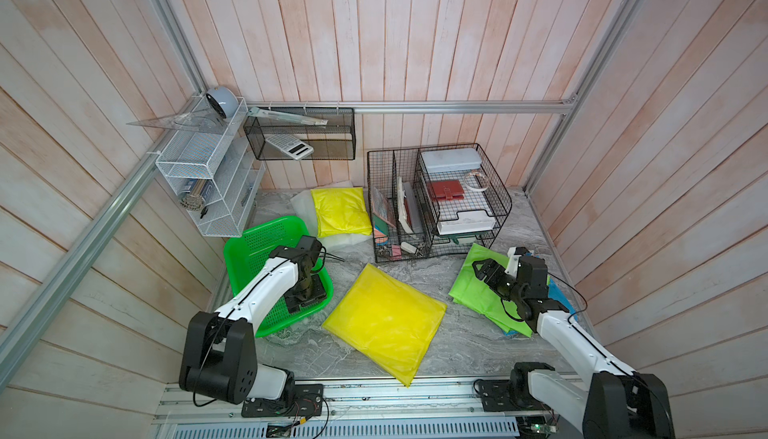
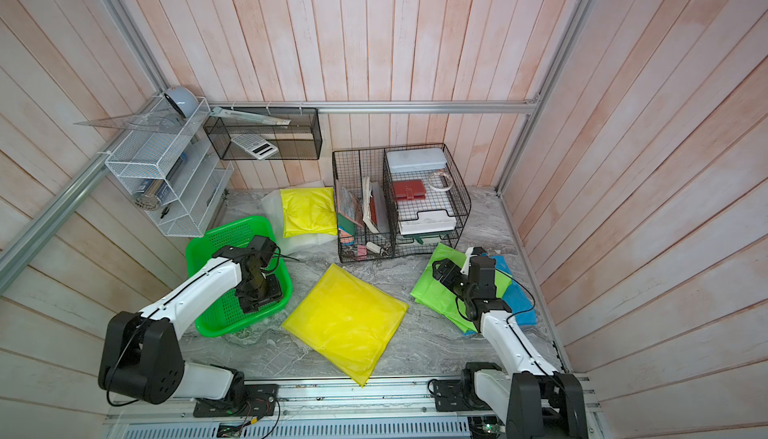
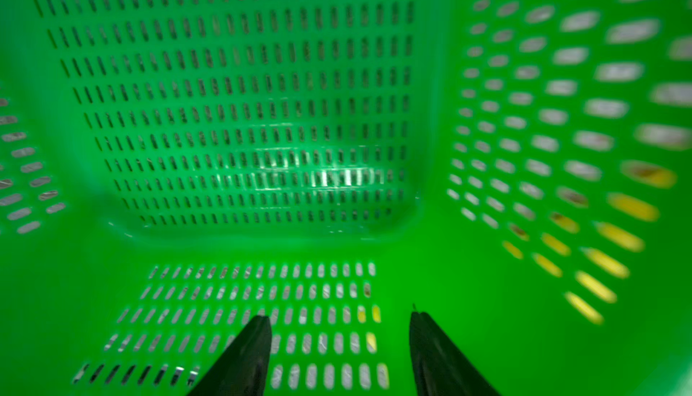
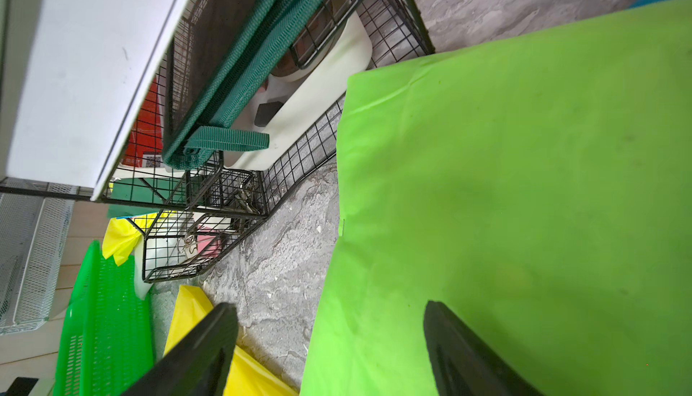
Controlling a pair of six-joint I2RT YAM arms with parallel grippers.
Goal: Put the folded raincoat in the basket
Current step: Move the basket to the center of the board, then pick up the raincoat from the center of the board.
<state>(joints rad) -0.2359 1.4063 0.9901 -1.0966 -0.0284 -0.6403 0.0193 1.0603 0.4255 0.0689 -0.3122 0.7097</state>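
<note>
Left pincer [image 3: 339, 317]: released, nothing between its jaws; it hangs low inside the basket [image 1: 253, 254], by the near wall; we judge it is there to steady the basket, not to carry.
Right pincer [image 4: 327, 305]: released, empty; poised over the lime raincoat [image 1: 473, 287], which lies on a blue sheet [image 2: 519, 308].
Basket contents: none; bare lattice floor.
Folded raincoat: we take it to be the yellow raincoat [image 1: 384, 324]; flat on the tabletop [image 1: 469, 345] between basket and lime raincoat, untouched.
Wire organiser [image 1: 498, 208]: books, red wallet, white trays; not our target.
</note>
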